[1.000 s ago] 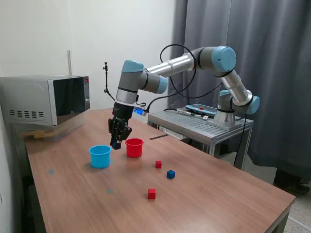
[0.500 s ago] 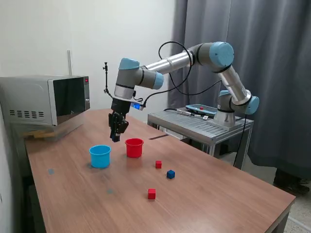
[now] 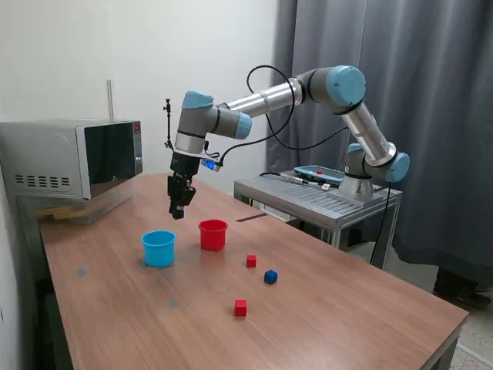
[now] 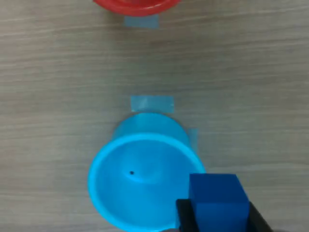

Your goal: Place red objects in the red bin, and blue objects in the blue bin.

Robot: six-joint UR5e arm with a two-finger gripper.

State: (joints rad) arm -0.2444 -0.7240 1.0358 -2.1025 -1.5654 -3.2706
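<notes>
The gripper (image 3: 178, 211) is hanging in the air above the surface (image 3: 323, 316), left of centre in the exterior view, its fingers pinching a blue cube (image 4: 218, 199) between them. In the wrist view that cube is sitting over the rim of the blue cup (image 4: 142, 181). The red cup (image 3: 212, 234) is standing just to the right of the blue cup in the exterior view. Further right and lower, three loose cubes are lying apart: a red cube (image 3: 251, 261), a second blue cube (image 3: 270, 277), and another red cube (image 3: 241, 307) nearest the bottom.
</notes>
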